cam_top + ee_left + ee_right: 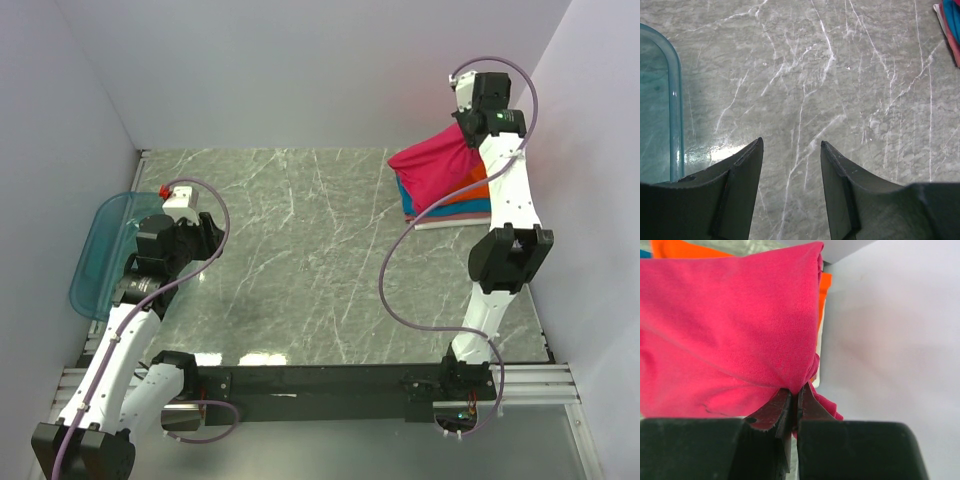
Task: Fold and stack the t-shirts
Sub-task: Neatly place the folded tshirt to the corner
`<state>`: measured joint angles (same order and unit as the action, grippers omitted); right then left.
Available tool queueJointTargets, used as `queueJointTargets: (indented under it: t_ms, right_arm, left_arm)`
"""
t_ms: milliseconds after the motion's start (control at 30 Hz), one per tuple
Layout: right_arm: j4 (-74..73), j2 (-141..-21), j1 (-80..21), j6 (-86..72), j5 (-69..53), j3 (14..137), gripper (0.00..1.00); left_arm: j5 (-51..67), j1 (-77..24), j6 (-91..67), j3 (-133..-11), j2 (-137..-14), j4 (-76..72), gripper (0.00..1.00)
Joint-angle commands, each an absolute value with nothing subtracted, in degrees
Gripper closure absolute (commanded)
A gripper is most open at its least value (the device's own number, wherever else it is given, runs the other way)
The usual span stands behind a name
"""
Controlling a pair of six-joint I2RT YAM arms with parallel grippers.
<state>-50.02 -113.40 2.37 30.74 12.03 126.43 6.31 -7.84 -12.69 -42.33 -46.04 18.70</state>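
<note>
A t-shirt (440,170) hangs over the stack (468,203) far right, tray (98,262) left.

Bright, even light from above fills every view. White glare gleams on the marble table (262,357); shadows are soft and faint.

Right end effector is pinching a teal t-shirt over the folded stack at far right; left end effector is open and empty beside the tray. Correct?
Not quite. The right end effector pinches the magenta-red t-shirt, not a teal one, as the right wrist view shows. The rest holds: it is over the folded stack, and the left end effector is open and empty beside the tray.
</note>
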Motion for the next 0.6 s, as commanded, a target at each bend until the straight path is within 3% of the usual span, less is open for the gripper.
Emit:
queueJointTargets:
  t_ms: [0,333,567]
  right_arm:
    - [-45.6,-113.6,4.7,30.5,12.0,128.5,1.00]
    - [-42.5,-113.8,9.7,31.5,9.7,120.4,1.00]
    - [-37.5,-112.2,13.0,31.9,9.2,108.0,0.98]
  left_arm:
    - [7.5,-7.6,-11.2,-42.1,-46.3,17.3,0.45]
    - [8.0,-7.6,-11.2,-42.2,-46.8,17.1,0.45]
    - [8.5,-7.6,-11.1,-42.1,-47.0,17.1,0.45]
